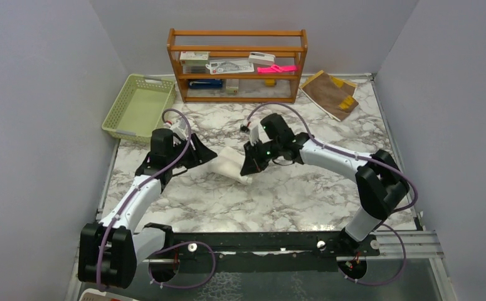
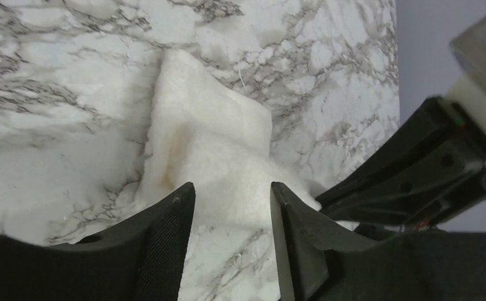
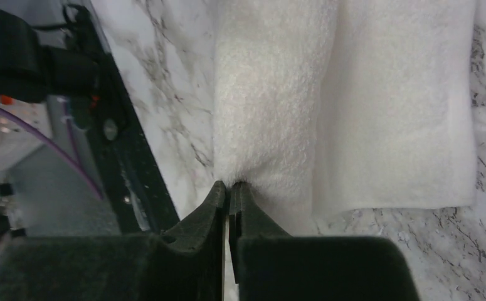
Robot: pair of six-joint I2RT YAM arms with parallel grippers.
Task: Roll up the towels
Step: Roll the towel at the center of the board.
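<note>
The cream-white towel (image 1: 230, 164) lies partly folded on the marble table between my two grippers. In the right wrist view, the towel (image 3: 328, 106) shows a thick rolled fold on its left side. My right gripper (image 3: 230, 185) is shut and pinches the near end of that fold; it is also seen from above (image 1: 253, 165). My left gripper (image 2: 232, 191) is open, with its fingertips at the towel's (image 2: 209, 144) near edge and nothing between them; from above it sits at the towel's left (image 1: 206, 155). The brown towel with yellow trim (image 1: 331, 93) lies flat at the back right.
A wooden shelf (image 1: 237, 63) with small items stands at the back centre. A green basket (image 1: 138, 106) sits at the back left. Grey walls close in the table on three sides. The right arm's fingers (image 2: 416, 179) show close by in the left wrist view.
</note>
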